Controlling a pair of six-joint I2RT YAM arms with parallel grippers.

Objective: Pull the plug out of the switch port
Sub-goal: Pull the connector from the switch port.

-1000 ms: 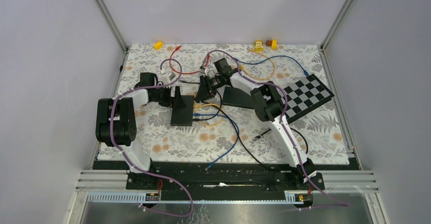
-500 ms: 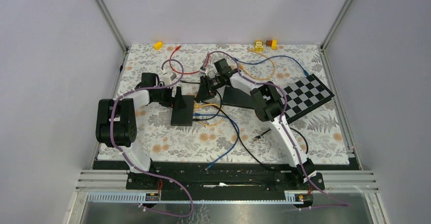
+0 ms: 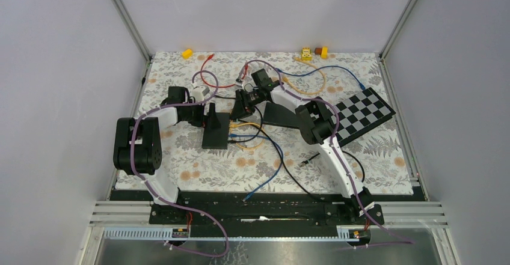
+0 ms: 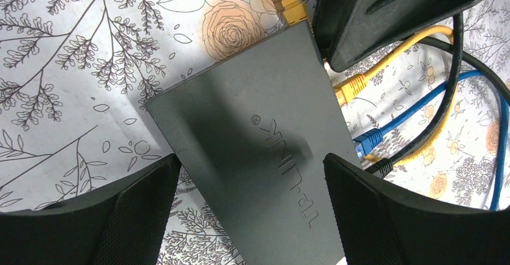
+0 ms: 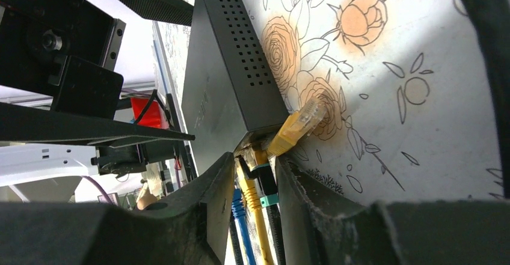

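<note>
Two things matter here, I reckon: keep the switch point(image 3: 215, 130) from sliding and pull straight out of the port. The switch lies left of centre on the worktop point(image 3: 373, 169), about midway between its near and far edges, ports facing the right edge. My left gripper point(image 4: 251, 163) is spread wide, a finger on either side of the case, so it can brace it, though I can't tell if the pads actually touch. The right gripper point(image 5: 254, 160) is narrow at the port side, with the black cable's plug point(image 5: 248, 187) sitting between its fingers. I honestly can't tell whether it's clamped on yet. A loose yellow plug point(image 5: 298, 127) lies on the worktop just beside the switch's corner, and a blue plug point(image 4: 367, 139) sits in a neighbouring port, so it's crowded in there. I'd pinch the plug body and not the cable, get the latch tab squeezed, then draw back in line with the port. Yanking sideways would probably just drag the whole box.
</note>
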